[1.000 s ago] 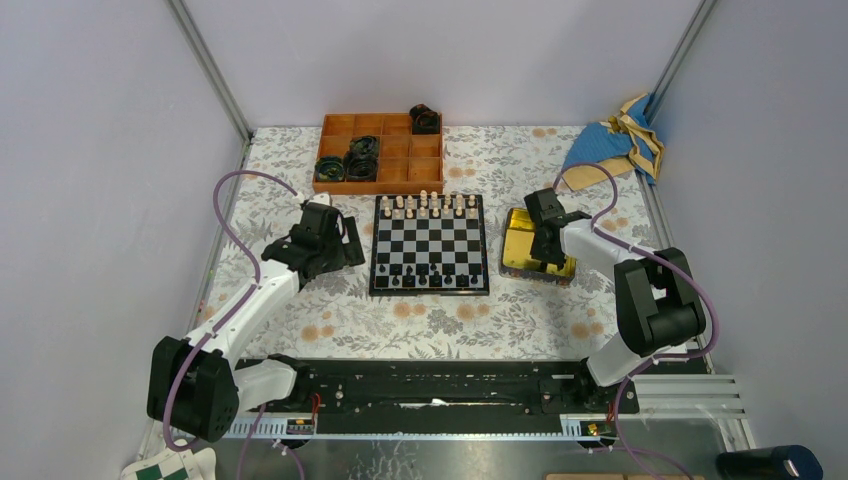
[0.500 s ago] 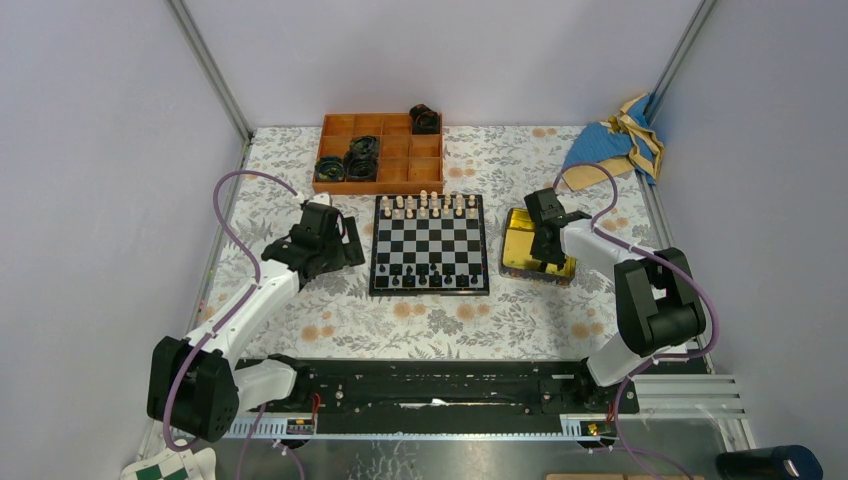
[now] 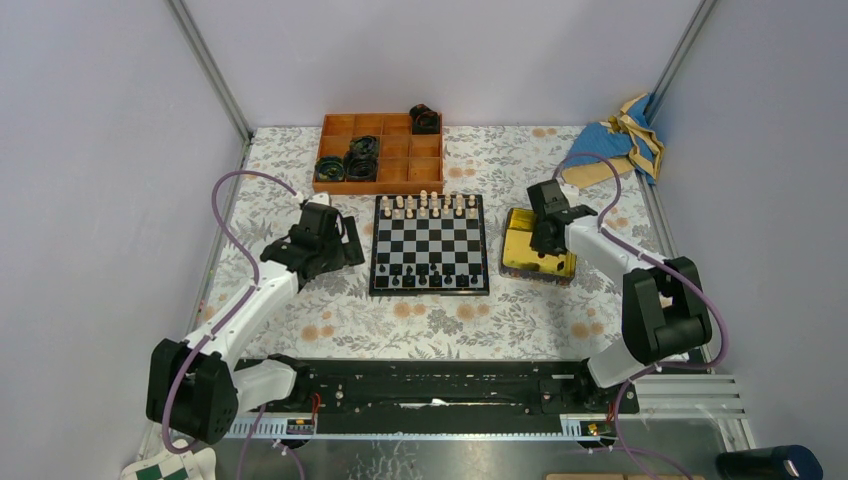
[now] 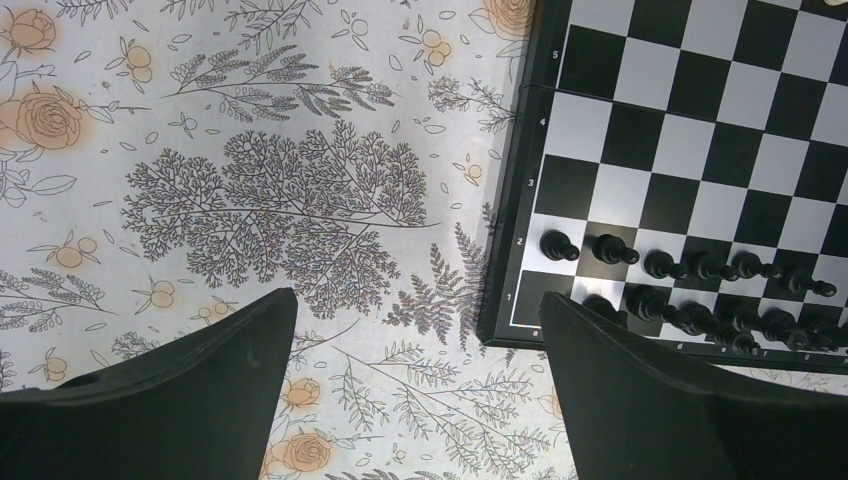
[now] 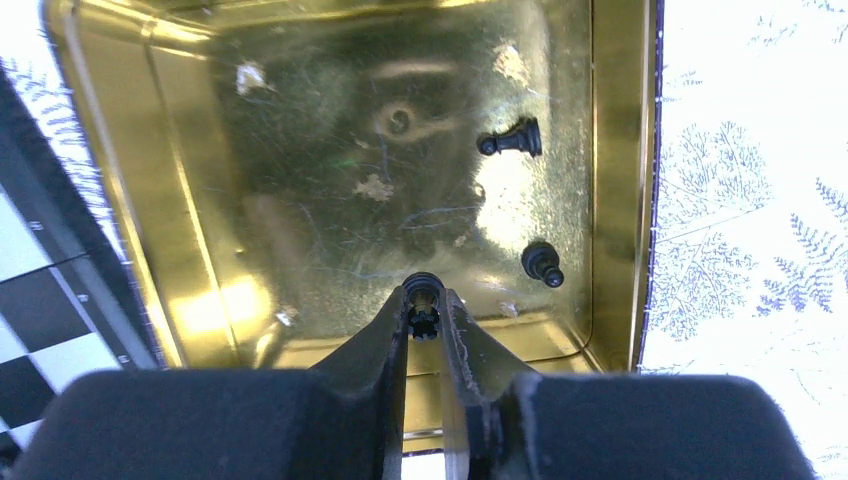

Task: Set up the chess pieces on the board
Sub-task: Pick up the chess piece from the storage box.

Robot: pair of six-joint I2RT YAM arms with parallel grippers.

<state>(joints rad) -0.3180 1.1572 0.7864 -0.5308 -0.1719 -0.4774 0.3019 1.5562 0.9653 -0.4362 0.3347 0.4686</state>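
Top view: black chessmen [image 3: 425, 279] stand in the near two rows of the board [image 3: 429, 243]. The left gripper [image 3: 348, 245] hangs just left of the board, and the right gripper [image 3: 545, 238] is over a gold tin [image 3: 518, 262] just right of it.

Left wrist view: its jaws gape wide over floral cloth [image 4: 250, 180] beside the board's near corner.

Right wrist view: its fingers pinch one black chessman [image 5: 424, 318]. Two loose chessmen [image 5: 510, 138] lie in the tin.

The left arm [image 3: 245, 305] and right arm [image 3: 600, 243] have white links and black joints. A purple cable [image 3: 217, 198] loops along each. The fingers [image 4: 170, 400] are black.
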